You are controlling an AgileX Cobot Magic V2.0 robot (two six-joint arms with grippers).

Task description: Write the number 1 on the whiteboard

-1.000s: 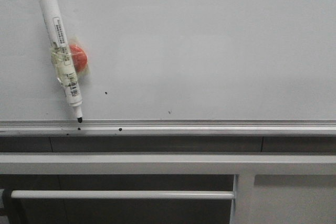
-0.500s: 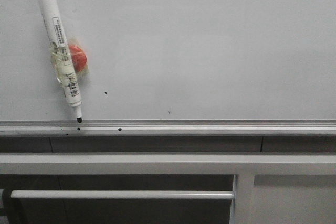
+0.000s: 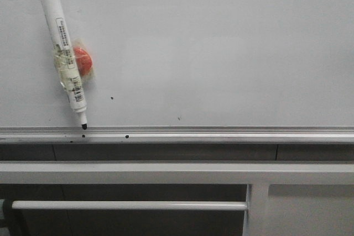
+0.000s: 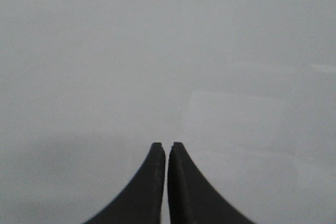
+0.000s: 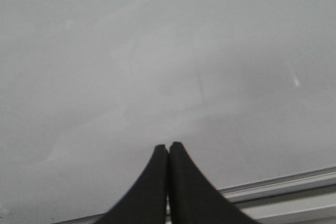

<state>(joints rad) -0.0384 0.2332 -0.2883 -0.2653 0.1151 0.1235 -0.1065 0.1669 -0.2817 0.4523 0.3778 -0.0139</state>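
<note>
We see the large plain white glossy whiteboard (image 3: 221,42) filling the front view, its silver aluminium rail (image 3: 221,134) along the near edge and a grey metal frame (image 3: 166,172) below. Only this view shows the white marker pen (image 3: 63,53), its long axis near vertical, black cap end up, tip down just above the rail, beside a red round magnet (image 3: 82,62). No stroke shows. Only the wrist views show the left claw (image 4: 167,146) and right claw (image 5: 168,146), both clenched and holding nothing.
</note>
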